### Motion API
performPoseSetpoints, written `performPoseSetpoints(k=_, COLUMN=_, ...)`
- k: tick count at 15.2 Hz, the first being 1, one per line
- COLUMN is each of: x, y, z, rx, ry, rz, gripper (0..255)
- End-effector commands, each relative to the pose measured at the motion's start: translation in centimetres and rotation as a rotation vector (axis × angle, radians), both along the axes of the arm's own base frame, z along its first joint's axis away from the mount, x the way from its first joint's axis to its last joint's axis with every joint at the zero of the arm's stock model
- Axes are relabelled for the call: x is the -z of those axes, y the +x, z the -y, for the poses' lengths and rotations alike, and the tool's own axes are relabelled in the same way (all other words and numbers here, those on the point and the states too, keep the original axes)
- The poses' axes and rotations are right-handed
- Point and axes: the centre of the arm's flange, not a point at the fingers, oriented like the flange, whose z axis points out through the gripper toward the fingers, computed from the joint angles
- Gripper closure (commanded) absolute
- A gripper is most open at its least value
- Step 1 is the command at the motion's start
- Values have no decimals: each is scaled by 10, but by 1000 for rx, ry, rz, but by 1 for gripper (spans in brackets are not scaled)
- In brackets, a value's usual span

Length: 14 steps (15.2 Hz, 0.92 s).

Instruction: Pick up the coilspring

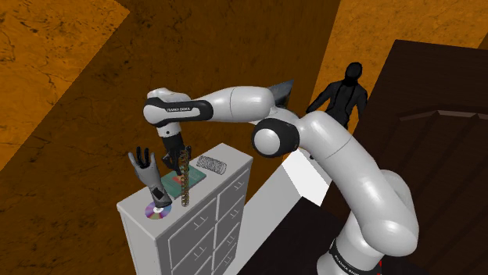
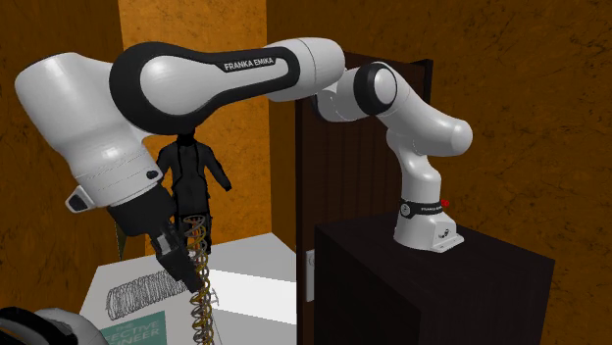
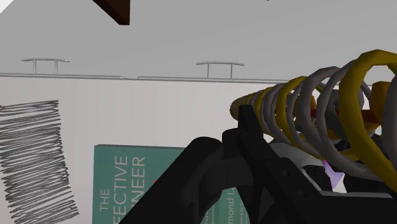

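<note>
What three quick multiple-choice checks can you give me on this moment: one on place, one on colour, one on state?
1. Where does the teal book lie?
A. on the floor
B. on top of the white dresser
C. on the robot's dark stand

2. What colours are the turns of the coil spring?
A. gold and grey
B. red and white
C. all green

3. How is the coil spring placed?
A. flat on the book
B. inside a drawer
C. upright, beside the gripper

Answers:
1 B: the shoulder view shows the book lying flat on the dresser top.
2 A: the wrist view shows gold turns alternating with grey ones.
3 C: in both exterior views the spring stands upright at the gripper's fingers.
</note>
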Motion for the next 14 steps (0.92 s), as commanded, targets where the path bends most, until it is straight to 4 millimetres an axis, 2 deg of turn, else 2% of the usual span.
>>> performPoseSetpoints(k=1, x=1, y=0, z=0, rx=0, ry=0, rz=-1, gripper=255)
performPoseSetpoints(k=7, x=1, y=1, z=-1, rx=0, ry=0, rz=-1, gripper=255)
performPoseSetpoints(k=14, x=-36, y=1, z=-1, rx=0, ry=0, rz=-1, gripper=255)
